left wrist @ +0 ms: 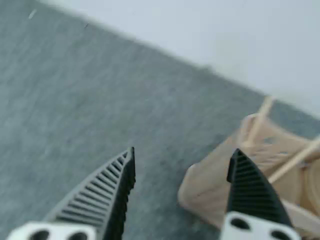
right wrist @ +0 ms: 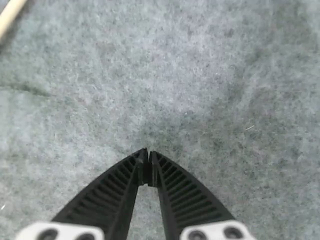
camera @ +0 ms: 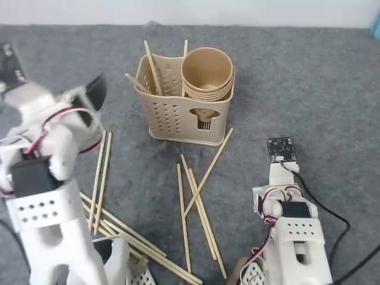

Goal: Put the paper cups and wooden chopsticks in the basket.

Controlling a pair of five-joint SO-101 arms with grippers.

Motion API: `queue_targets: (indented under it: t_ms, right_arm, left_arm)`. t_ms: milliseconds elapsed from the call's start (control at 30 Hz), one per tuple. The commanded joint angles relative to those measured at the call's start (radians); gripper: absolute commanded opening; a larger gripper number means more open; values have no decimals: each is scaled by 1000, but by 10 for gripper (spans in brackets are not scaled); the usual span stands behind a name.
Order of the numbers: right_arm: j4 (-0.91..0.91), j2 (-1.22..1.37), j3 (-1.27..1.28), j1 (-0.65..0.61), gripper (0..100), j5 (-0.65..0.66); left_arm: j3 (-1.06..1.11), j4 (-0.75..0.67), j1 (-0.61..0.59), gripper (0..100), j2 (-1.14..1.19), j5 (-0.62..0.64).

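**Grey felt tabletop [camera: 320, 83]: what each view adds**

From above we see a beige perforated plastic basket [camera: 178, 116] on the tabletop. A stack of tan paper cups [camera: 206, 74] is nested in one compartment, and a few wooden chopsticks [camera: 153, 68] stand in the other. More loose chopsticks [camera: 199, 202] lie in front of it, one touching its lower corner. The left arm's white body [camera: 47, 208] covers part of a second cluster.

Our left wrist view gives the finer detail: the left gripper [left wrist: 183, 151] is spread wide with nothing between its fingers, and the basket's corner lies beyond. In the right wrist view we find the right gripper [right wrist: 148, 167] closed, tips together, empty over bare felt.
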Motion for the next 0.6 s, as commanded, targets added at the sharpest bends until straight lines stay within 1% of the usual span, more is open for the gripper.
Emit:
queue_targets:
  t_ms: [0, 67, 133, 300, 367, 433, 500, 567]
  right_arm:
    - [8, -22, -12, 1, 6, 20]
    - [8, -22, -12, 1, 6, 20]
    - [8, -22, -11, 1, 6, 20]
    - [10, -22, -9, 1, 6, 20]
    - [10, -22, -9, 1, 6, 20]
    - [10, -22, -9, 1, 6, 20]
    - [10, -22, -9, 1, 6, 20]
    - [10, -22, -9, 1, 6, 20]
  left_arm:
    - [85, 69, -98, 282, -25, -69]
    - [168, 64, -123, 282, -25, -115]
    - [263, 25, -146, 282, -25, -138]
    - [526, -232, -178, 281, -25, -146]
    - [608, -321, -175, 251, -25, -146]
    - [659, -388, -173, 193, -23, -146]
    - [688, -431, -173, 139, -23, -147]
    - [705, -446, -173, 129, -23, -169]
